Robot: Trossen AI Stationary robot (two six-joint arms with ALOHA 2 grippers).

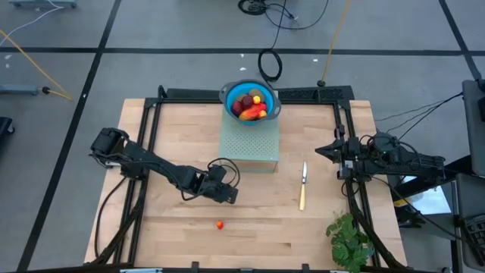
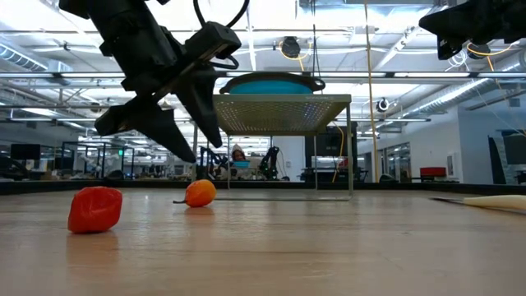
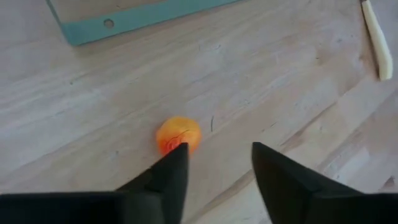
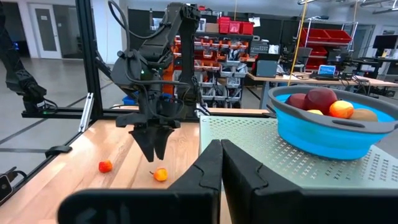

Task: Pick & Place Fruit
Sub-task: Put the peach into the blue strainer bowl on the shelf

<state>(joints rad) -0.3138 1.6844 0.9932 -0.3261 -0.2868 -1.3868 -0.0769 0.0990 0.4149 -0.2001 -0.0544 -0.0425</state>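
Note:
A blue bowl [image 1: 249, 100] holding a mango, dark-red balls and other fruit stands on a pale green perforated stand [image 1: 249, 144] at the table's far middle. Two tiny fruits lie on the wood: an orange one [image 3: 178, 134] [image 2: 200, 193] and a red one [image 1: 220, 224] [image 2: 94, 209] nearer the front edge. My left gripper [image 3: 217, 158] [image 2: 197, 148] hangs open just above the orange fruit, fingers slanting down, clear of it. My right gripper [image 4: 221, 155] is shut and empty, held high at the table's right edge [image 1: 326, 150].
A pale-handled knife [image 1: 303, 186] lies right of the stand, pointing near to far. A green leafy bunch [image 1: 348, 239] sits at the near right corner. Bare wood stretches between the left gripper and the knife.

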